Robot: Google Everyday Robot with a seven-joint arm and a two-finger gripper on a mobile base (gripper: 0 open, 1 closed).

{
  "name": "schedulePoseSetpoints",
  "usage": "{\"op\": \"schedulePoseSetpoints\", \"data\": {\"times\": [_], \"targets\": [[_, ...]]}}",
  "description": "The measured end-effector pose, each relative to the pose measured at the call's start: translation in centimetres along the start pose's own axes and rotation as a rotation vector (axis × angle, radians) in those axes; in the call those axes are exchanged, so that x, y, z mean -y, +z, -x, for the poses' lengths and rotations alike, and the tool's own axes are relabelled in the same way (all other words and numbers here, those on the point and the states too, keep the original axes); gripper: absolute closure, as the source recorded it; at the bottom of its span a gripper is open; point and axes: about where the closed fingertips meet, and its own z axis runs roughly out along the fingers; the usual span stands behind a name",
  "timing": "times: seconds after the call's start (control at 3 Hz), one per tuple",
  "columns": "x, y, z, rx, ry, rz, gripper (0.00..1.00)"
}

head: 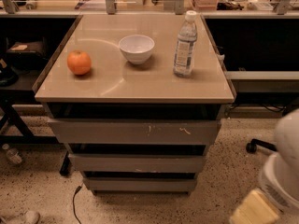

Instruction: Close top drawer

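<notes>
Top drawer [131,132]: wide, flat, handle-less grey front with pale scratches, set directly under the glossy beige tabletop [140,85], dark gap above. Gripper [254,210]: pale yellow, blocky, located lower right, well apart from drawer; grip state cannot be told.

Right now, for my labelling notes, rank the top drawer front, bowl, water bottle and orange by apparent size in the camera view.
1. top drawer
2. water bottle and bowl: taller against wider, too close to rank
3. orange
The gripper, low right, is nearest the camera, so unranked.
</notes>
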Motion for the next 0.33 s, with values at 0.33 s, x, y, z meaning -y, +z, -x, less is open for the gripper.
{"op": "schedulePoseSetpoints", "data": {"times": [0.33], "targets": [[-0.37, -3.92, -4.11, -0.058, 0.155, -0.067, 0.00]]}}
